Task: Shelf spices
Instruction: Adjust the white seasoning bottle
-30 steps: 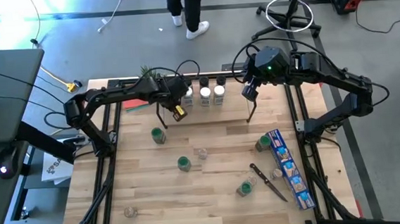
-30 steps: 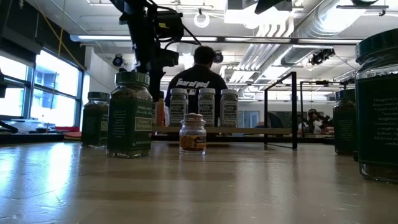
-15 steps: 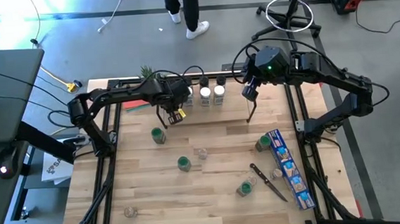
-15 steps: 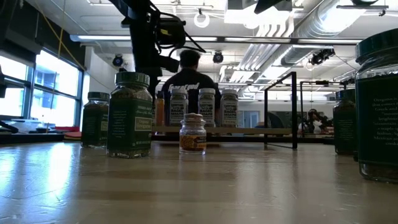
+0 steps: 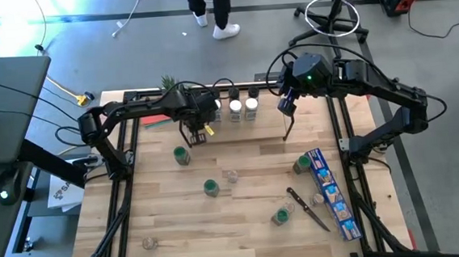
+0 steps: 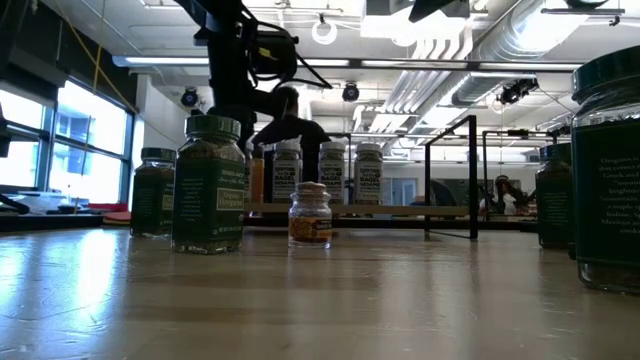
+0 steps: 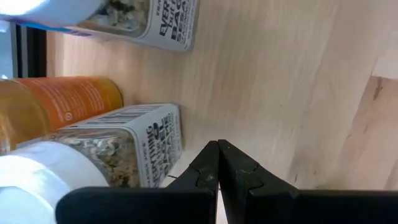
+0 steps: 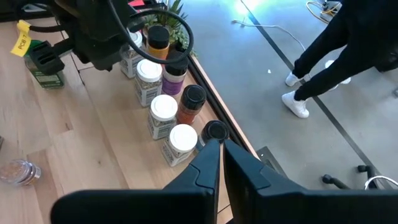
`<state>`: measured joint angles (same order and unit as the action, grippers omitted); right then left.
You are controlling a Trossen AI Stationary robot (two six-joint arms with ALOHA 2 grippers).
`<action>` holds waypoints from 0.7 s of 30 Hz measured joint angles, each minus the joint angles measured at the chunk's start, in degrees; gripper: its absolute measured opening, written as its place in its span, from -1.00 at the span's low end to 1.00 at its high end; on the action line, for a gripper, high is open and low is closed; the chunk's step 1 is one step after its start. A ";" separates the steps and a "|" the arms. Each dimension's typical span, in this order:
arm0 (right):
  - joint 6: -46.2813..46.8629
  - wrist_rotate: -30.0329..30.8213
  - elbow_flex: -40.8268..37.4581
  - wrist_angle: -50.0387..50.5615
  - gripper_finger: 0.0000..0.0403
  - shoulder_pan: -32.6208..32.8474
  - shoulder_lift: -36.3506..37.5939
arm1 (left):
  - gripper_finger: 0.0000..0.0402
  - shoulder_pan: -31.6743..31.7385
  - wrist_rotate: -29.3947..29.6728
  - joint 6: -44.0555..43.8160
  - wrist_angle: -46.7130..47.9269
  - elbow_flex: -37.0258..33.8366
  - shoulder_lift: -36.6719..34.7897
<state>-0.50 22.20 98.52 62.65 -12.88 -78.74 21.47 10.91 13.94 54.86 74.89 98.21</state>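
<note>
I note my left gripper [image 7: 217,163] pressed together and empty beside white-capped spices [image 5: 243,107] standing on the shelf [image 5: 237,120] at the table's far edge, my right gripper [image 8: 216,163] likewise closed above them, other jars [image 5: 210,186] scattered mid-table.

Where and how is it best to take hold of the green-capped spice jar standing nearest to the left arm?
Come straight down from above and close across the round side of the green-capped spice jar, just under its cap. It stands upright and apart from other things, with room around it. The left pincer, now shut, would need to open first.
</note>
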 joint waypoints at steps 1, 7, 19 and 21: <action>-0.01 0.00 0.00 -0.01 -0.93 0.00 0.00 | -1.00 0.23 0.02 0.14 0.07 0.00 0.00; 0.01 0.02 0.00 -0.04 -0.93 0.00 0.00 | -1.00 1.45 0.10 1.46 0.50 0.02 1.15; 0.01 0.00 0.00 -0.77 -0.93 0.00 0.00 | -1.00 1.51 3.02 5.29 1.33 -0.04 2.78; 0.01 0.00 0.00 -0.76 -0.93 0.00 0.00 | -1.00 1.54 3.39 5.30 1.52 0.02 2.78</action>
<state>-0.49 22.20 98.52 61.89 -12.88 -78.74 23.01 14.30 19.25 56.37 74.91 100.99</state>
